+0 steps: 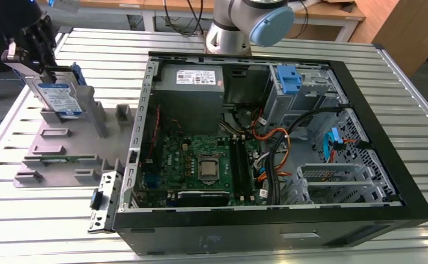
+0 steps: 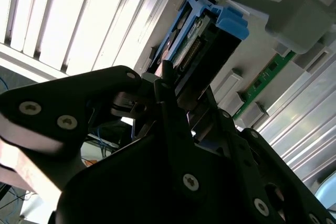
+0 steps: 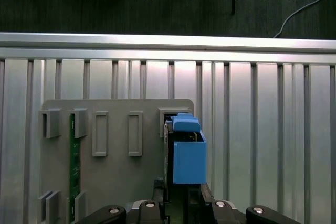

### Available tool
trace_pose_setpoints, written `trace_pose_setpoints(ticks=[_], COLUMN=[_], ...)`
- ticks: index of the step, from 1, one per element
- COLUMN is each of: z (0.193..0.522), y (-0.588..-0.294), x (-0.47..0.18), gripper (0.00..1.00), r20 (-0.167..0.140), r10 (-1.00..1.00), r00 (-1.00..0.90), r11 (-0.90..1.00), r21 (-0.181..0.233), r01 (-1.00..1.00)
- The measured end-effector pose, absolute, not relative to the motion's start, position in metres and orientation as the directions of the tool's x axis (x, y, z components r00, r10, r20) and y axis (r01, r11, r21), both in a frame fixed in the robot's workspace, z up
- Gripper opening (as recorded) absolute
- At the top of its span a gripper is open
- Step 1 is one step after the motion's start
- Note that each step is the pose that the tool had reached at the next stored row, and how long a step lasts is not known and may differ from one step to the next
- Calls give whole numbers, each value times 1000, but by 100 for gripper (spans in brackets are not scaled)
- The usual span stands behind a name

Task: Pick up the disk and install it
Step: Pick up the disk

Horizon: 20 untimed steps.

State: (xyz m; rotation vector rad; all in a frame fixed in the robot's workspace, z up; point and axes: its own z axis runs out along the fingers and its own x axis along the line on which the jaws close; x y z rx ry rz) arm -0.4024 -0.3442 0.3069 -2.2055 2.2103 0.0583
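The disk [image 1: 58, 98] is a silver drive with a white-and-blue label in a blue carrier. It stands upright on edge at the far end of the grey fixture plate [image 1: 67, 148], on the exterior view's left. My gripper [image 1: 49, 69] comes down on its top edge and is shut on it. In the second wrist view the black fingers [image 2: 165, 85] clamp the disk [image 2: 197, 40] from both sides. The first wrist view looks along the disk's blue carrier [image 3: 186, 150], with my gripper [image 3: 181, 187] straddling it. Its lower edge still sits in the slot.
The open computer case [image 1: 272, 137] lies to the exterior view's right of the fixture, with its motherboard, a grey power supply [image 1: 192, 80] and a drive bay with a blue latch [image 1: 290, 80]. A green memory stick [image 3: 74, 166] sits in the fixture. The arm's base [image 1: 246, 25] stands behind the case.
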Motion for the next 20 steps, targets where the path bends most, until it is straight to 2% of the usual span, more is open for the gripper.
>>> trace_pose_setpoints(ticks=[10, 20], z=[309, 331], y=[-344, -344], x=[-402, -402], gripper=[35, 35], r20=[-39, -39], r10=[-999, -999], r00=[-2, -3], r11=[2, 2], r21=[14, 13], r01=[-1000, -1000])
